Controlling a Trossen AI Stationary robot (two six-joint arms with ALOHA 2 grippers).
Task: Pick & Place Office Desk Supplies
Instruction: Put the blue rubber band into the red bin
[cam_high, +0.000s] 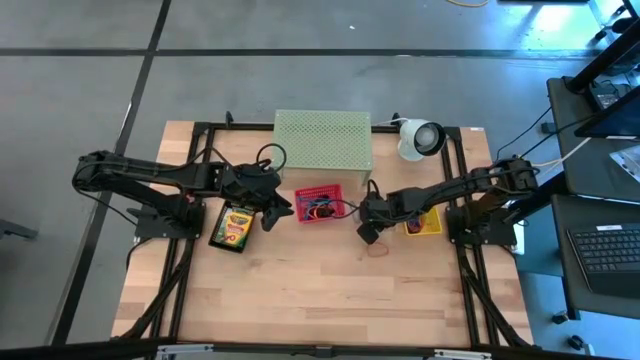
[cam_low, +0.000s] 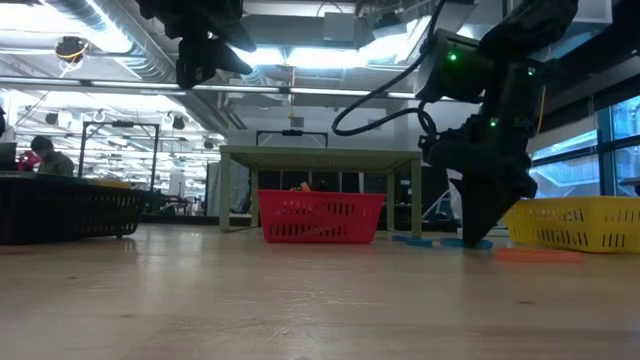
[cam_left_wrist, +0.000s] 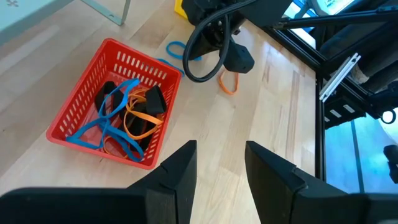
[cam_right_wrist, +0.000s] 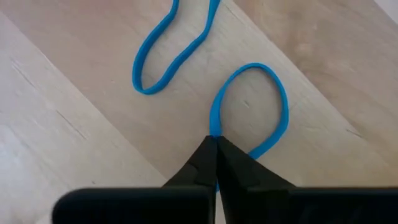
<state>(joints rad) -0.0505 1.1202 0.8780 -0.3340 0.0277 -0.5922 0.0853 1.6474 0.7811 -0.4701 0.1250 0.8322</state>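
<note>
My right gripper (cam_right_wrist: 216, 144) points down at the table between the red basket (cam_high: 318, 190) and the yellow basket (cam_high: 423, 231). It is shut on a blue rubber-band loop (cam_right_wrist: 281, 99) that lies flat on the wood. A second blue loop (cam_right_wrist: 171, 53) lies beside it, and an orange loop (cam_high: 377, 248) lies nearer the front edge. My left gripper (cam_left_wrist: 221, 165) hangs open, with nothing between its fingers, above the table just left of the red basket. That basket holds blue and orange bands (cam_left_wrist: 121, 121) and dark clips. A crayon box (cam_high: 233, 225) lies in a black basket. My right gripper pinches one side of the blue loop (cam_right_wrist: 214, 127) between its two fingertips. The fingers come from above, pointing steeply down, and their tips are at the table top (cam_low: 478, 240). The loop lies slack and flat on the wood ahead of the fingers.
The pale green mesh stand (cam_high: 322, 138) and a white round lamp-like device (cam_high: 420, 138) stand at the far edge. The yellow basket (cam_low: 580, 222) is close on my right gripper's right. A black frame (cam_high: 470, 290) runs along the table's edges. Bare wood lies toward the near edge.
</note>
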